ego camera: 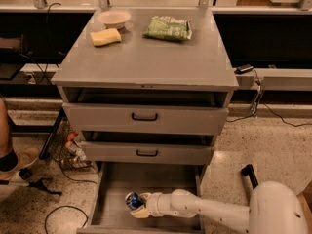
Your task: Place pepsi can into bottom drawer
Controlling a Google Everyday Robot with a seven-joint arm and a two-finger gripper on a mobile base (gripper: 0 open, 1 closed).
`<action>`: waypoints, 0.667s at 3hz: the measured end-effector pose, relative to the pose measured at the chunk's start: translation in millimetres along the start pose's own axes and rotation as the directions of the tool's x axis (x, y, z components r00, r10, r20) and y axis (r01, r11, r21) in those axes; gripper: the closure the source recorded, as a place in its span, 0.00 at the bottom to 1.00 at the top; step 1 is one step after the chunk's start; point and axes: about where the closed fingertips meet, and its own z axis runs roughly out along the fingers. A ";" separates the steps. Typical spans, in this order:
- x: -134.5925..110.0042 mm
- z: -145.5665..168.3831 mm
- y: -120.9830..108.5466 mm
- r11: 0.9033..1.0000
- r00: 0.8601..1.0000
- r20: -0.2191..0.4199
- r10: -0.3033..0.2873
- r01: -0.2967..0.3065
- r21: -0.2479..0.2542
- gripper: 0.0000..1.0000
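- The gripper (pixel 138 207) is seen low inside the bottom drawer (pixel 151 179), toward its front left, and it is letting go of the pepsi can (pixel 131 199).
- The can is tilted, with its silver top turned up and to the left. Whether it touches the drawer floor cannot be told.
- The step in hand is judged to be the set-down. The can would best be borne by the floor as it is released, so that no drop or roll is caused.
- If the can is let go while tilted, rolling toward the left wall is to be expected.
- Bare floor is seen behind the can and to its right, so room for placing is ample.
- The left wall and the front lip lie near the can and should be kept clear of.
- The middle drawer (pixel 146 152) juts out over the back of the open space. The arm (pixel 204 209) should therefore be drawn out forward and to the right, not straight up.
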 end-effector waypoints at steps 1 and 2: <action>-9.0 -7.4 -1.7 1.000 1.000 0.021 -0.011 0.010 0.015 0.00; -17.5 -22.7 -4.2 0.999 0.999 0.035 -0.025 0.023 0.037 0.00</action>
